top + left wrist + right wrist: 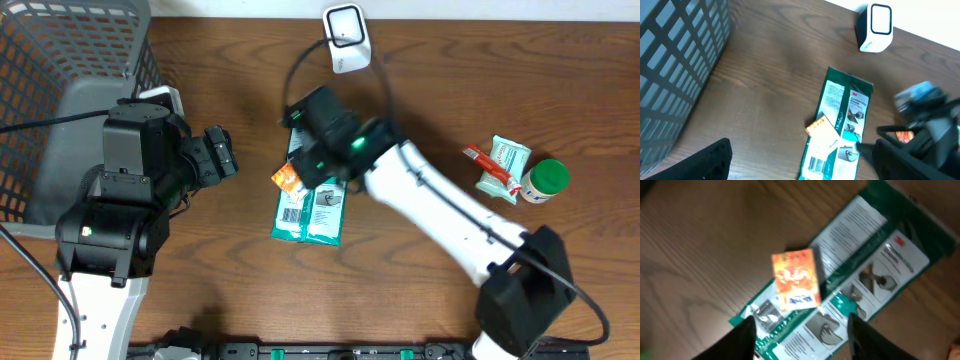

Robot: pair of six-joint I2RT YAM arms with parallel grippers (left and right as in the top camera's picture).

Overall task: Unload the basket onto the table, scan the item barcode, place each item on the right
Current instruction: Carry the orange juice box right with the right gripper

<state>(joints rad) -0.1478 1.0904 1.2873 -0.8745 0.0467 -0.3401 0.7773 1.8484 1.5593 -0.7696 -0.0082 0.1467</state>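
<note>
A small orange sachet (pixel 796 280) lies loose on top of a flat green and white packet (pixel 310 205) in the middle of the table. The packet's barcode (pixel 815 164) faces up at its near end. My right gripper (pixel 802 340) hovers just above both, open, with nothing between its fingers (pixel 742 339). In the overhead view it (pixel 322 150) covers the packet's far end. The white scanner (pixel 345 40) stands behind at the table's back edge. My left gripper (pixel 218 155) is open, left of the packet and apart from it.
A grey mesh basket (pixel 70 60) fills the back left corner. At the right lie a white and green pouch (pixel 508 160), a red sachet (pixel 488 163) and a green-capped bottle (pixel 546 180). A black cable (pixel 300 62) loops from my right arm.
</note>
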